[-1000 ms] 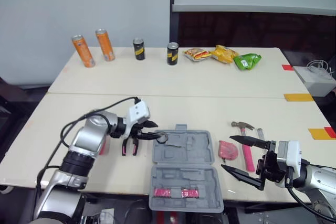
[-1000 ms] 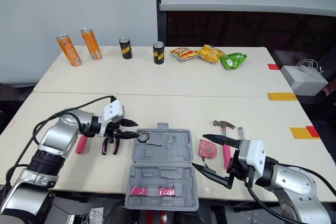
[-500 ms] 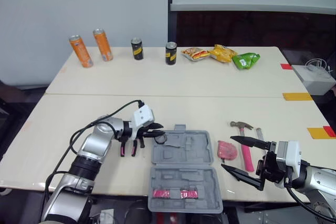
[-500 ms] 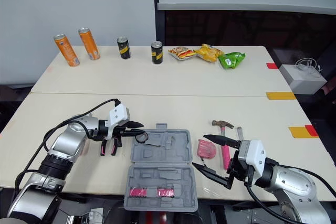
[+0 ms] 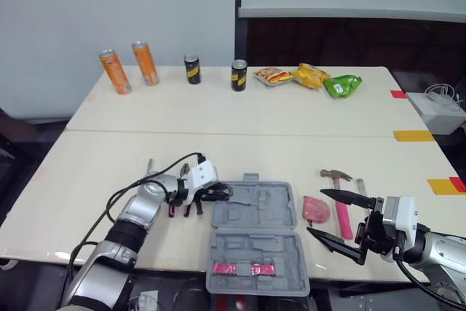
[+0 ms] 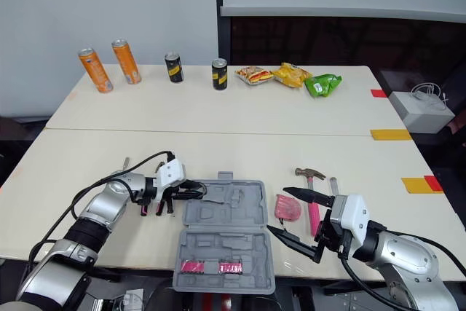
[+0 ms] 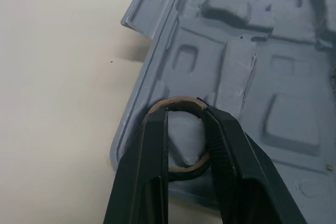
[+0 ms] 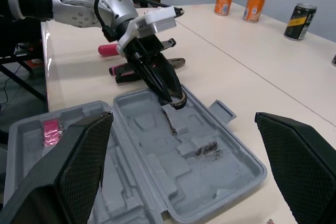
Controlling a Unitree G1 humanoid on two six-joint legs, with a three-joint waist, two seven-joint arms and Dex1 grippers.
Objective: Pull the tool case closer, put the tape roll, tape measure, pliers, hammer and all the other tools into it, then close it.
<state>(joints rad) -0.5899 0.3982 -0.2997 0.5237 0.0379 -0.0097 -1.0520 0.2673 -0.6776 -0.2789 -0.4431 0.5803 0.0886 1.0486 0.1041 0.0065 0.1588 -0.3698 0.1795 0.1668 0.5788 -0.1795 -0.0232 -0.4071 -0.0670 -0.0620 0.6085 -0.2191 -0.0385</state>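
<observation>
Left gripper [image 7: 184, 115] grasps the tape roll [image 7: 178, 101] at the left edge of the open tool case [image 5: 256, 215]; to the case's right, near the hammer [image 5: 339, 213], the right gripper [image 8: 184, 118] hangs released

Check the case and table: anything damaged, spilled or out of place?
Nothing looks spilled or broken. One oddity: dark grime is smeared in a recess of the case. The tape roll, held in the left tool, sits inside the case, in its back left corner.
</observation>
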